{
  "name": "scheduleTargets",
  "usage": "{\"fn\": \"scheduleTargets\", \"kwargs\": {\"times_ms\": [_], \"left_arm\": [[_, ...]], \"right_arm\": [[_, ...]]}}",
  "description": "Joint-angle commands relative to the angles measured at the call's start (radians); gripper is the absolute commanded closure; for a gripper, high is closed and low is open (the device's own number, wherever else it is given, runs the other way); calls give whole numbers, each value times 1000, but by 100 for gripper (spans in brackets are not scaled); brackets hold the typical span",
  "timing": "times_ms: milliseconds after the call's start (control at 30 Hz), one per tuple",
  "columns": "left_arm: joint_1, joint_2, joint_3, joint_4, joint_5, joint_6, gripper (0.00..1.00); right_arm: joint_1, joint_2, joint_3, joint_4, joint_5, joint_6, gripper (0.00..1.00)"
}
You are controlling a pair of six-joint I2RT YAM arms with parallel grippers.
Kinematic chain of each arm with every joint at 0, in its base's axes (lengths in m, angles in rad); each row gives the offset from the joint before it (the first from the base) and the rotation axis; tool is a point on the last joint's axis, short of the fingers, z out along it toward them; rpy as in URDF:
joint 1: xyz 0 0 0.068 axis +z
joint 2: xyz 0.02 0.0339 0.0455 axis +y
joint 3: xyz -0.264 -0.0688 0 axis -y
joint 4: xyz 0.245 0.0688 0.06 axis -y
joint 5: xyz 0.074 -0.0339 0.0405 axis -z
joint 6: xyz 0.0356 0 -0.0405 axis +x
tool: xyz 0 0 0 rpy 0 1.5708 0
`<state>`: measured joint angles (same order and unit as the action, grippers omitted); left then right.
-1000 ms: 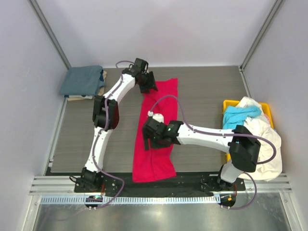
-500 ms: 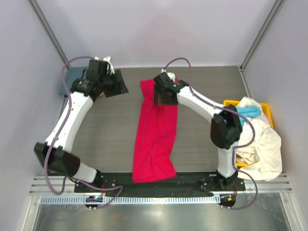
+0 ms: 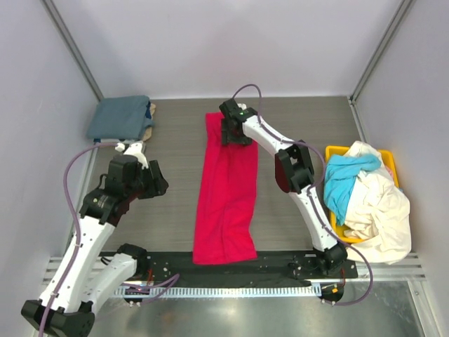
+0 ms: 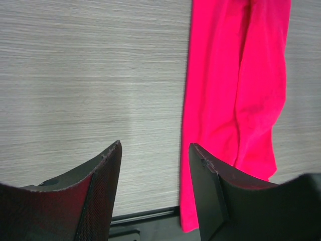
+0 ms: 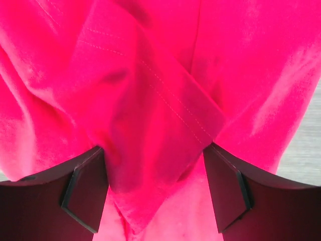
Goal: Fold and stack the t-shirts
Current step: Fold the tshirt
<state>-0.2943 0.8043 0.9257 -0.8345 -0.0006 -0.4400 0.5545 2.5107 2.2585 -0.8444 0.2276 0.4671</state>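
A bright red-pink t-shirt lies as a long narrow strip down the middle of the table. My right gripper is at its far end, open, and a folded corner of the red cloth lies between its spread fingers. My left gripper hovers open over the bare table to the left of the shirt, with nothing between its fingers; the red shirt's edge runs just to their right. A folded slate blue-grey t-shirt rests on a tan one at the back left.
A yellow bin stands at the right edge, with a cyan t-shirt and a cream-white one heaped over it. The wood-grain table has walls on three sides. A black rail runs along the near edge.
My left arm left the shirt's far end, swung past the back-left stack and rose to hover left of the shirt. My right gripper moved from the shirt's middle to its far end.
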Motion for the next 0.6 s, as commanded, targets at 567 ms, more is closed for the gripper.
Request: {"fn": "scheduleTargets", "kwargs": {"times_ms": [567], "left_arm": [[0, 55, -11, 104, -16, 29, 43]], "right_arm": [[-128, 232, 283, 404, -128, -4, 15]]}}
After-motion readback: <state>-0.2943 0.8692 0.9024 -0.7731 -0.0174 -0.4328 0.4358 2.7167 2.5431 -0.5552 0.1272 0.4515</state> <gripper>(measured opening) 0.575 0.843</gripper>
